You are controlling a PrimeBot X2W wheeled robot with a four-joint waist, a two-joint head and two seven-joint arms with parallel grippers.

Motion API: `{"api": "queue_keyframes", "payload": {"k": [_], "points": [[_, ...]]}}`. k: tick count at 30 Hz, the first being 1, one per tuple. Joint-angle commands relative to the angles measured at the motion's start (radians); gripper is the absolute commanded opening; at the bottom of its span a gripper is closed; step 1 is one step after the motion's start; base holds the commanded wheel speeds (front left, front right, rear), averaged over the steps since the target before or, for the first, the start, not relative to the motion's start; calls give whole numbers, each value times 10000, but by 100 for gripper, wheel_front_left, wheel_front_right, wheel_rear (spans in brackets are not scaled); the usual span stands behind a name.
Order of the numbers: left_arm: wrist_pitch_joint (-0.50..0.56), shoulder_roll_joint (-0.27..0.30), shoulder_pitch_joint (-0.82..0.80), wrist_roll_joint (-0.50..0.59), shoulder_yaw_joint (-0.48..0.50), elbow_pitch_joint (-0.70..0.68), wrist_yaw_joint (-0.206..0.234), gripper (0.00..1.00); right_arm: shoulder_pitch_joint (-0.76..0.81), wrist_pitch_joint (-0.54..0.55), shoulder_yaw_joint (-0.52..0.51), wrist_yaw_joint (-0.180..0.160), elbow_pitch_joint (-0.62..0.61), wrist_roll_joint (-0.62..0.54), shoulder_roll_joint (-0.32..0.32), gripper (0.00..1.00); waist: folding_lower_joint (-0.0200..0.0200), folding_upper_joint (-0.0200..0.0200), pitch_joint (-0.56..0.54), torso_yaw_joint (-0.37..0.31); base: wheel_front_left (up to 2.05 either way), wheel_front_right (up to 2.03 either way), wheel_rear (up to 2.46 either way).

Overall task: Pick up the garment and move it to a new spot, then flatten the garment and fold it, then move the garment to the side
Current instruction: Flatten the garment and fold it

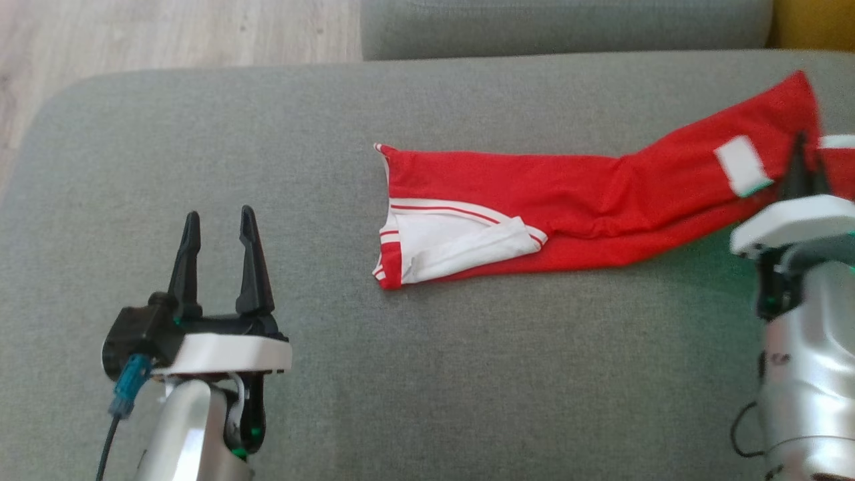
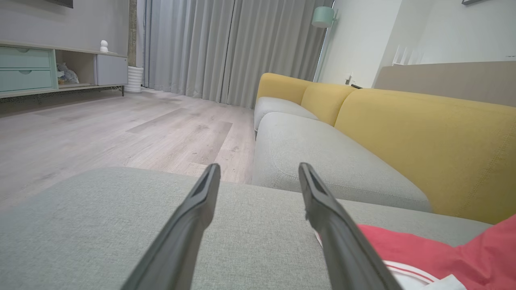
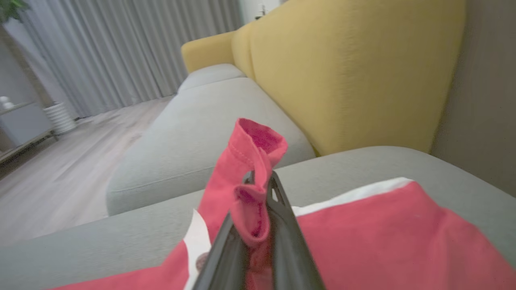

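Observation:
A red garment with white trim lies stretched across the grey cushion, its white-striped end at the middle and its other end raised at the right. My right gripper is shut on that raised end; in the right wrist view a fold of the red garment is pinched between the two dark fingers. My left gripper stands open over bare cushion to the garment's left, holding nothing. In the left wrist view the left gripper points across the cushion, with the garment at its lower right.
A second grey seat cushion lies beyond the one I work on, with a yellow backrest along the right. Wooden floor shows past the cushion's far left edge. Grey curtains and a cabinet stand far off.

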Motion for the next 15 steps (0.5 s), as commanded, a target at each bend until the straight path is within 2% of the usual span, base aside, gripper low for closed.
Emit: {"api": "queue_keyframes", "payload": {"k": [1, 3, 9, 15], "points": [[-53, 89, -175, -104, 243, -296, -1, 100, -169, 19, 446, -7, -408, 128, 94, 0, 1, 0, -109, 68, 0, 0, 0], [-53, 89, -152, -99, 251, -312, -7, 100, -140, 150, 1120, -7, -573, 461, 149, 0, 1, 0, -213, 136, 0, 0, 0], [-53, 89, -137, -79, 159, -336, -24, 100, -41, 269, 4042, -7, -663, 2742, 168, 0, 1, 0, -366, 448, 0, 0, 0], [-53, 89, -163, -79, 26, -363, -8, 100, -16, -26, 5937, -7, -481, 4078, 170, 0, 1, 0, -336, 808, 0, 0, 0]]}}
